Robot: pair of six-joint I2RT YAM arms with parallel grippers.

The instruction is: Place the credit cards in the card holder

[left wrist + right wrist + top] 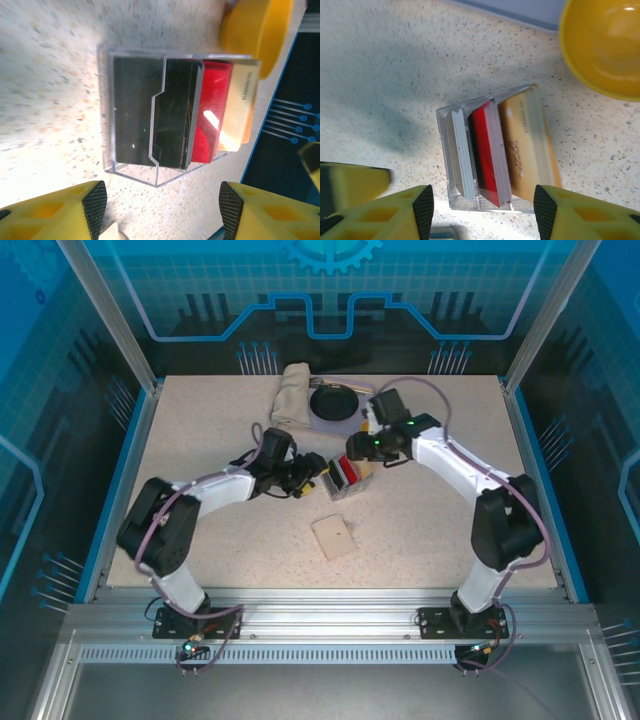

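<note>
I am working with two of them, my left end effector (162, 205) and my right end effector (480, 207). One clear box (106, 110) is holding one red card (212, 110), one tan card (240, 105) and a black stack (135, 115) I cannot count. One beige card holder (333, 537), one folded cloth (292, 393), one dark round dish (333, 403) and one yellow bowl (605, 45) are sitting on the surface (200, 440).

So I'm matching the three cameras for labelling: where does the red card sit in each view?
Top external: the red card is just above mid-picture, upright in the clear box.
Left wrist: right of centre, between a black card and a tan card.
Right wrist: centre, in the middle of the stack.
Shared landmark: the clear box that holds it.
</note>
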